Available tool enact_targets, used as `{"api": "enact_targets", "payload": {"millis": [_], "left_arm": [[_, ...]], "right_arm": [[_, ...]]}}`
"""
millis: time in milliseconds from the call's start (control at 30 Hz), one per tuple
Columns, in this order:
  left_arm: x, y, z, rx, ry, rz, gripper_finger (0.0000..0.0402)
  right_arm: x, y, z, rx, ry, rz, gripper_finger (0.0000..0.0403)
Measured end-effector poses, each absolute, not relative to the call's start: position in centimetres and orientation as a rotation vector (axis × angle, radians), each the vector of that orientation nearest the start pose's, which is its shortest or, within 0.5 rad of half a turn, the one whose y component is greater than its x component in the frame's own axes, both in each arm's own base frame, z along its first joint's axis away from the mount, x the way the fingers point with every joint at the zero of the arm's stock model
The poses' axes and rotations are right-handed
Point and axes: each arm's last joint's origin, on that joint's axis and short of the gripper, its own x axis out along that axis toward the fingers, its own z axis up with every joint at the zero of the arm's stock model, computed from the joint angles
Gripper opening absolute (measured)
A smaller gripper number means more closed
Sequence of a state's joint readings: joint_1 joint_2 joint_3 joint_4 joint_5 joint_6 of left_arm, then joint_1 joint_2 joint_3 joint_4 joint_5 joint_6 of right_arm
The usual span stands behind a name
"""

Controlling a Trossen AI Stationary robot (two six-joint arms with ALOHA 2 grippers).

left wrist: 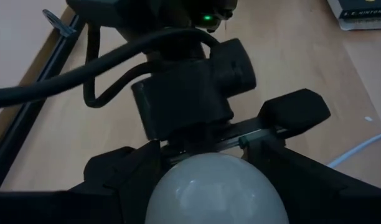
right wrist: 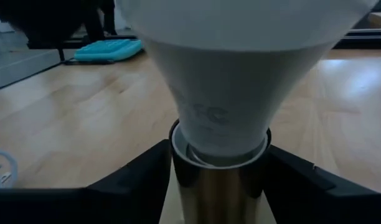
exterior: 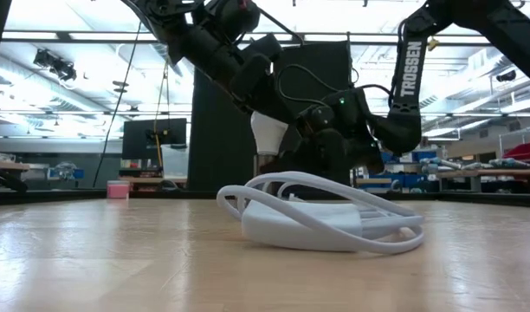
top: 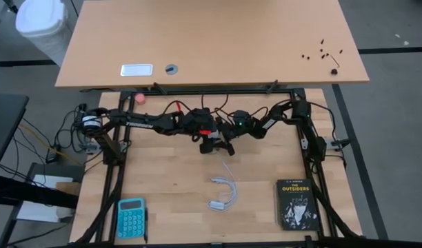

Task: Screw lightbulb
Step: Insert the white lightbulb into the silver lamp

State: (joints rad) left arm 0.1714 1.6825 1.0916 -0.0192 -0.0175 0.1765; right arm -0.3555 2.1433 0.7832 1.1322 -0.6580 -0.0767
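The bulb (left wrist: 214,190) sits globe-first between the left gripper's (left wrist: 209,186) fingers (left wrist: 116,171), which are spread wide and clamped on the globe. Its narrow end meets the brass socket (right wrist: 218,186), which stands between the right gripper's (right wrist: 218,180) fingers (right wrist: 137,174); whether those press the socket, I cannot tell.

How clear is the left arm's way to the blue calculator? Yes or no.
Probably yes for the path: bare table lies before the calculator. But the left hand is closed on the lightbulb, seated in the socket at the right hand, so it must let go first.
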Motion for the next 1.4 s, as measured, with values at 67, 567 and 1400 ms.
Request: {"api": "enact_targets", "payload": {"millis": [67, 567, 1400], "left_arm": [[36.0, 6.0, 22.4, 0.132, 0.628, 0.133, 0.0276], [36.0, 5.2, 22.3, 0.14, 0.65, 0.197, 0.0276], [35.2, 3.4, 20.0, 0.152, 0.584, 0.274, 0.0272]], "right_arm": [[34.4, -11.0, 7.8, 0.048, 0.187, 0.304, 0.023], [33.9, -11.6, 7.5, 0.115, 0.214, 0.188, 0.0228], [33.9, -10.5, 7.1, 0.112, 0.236, 0.127, 0.0228]]}}
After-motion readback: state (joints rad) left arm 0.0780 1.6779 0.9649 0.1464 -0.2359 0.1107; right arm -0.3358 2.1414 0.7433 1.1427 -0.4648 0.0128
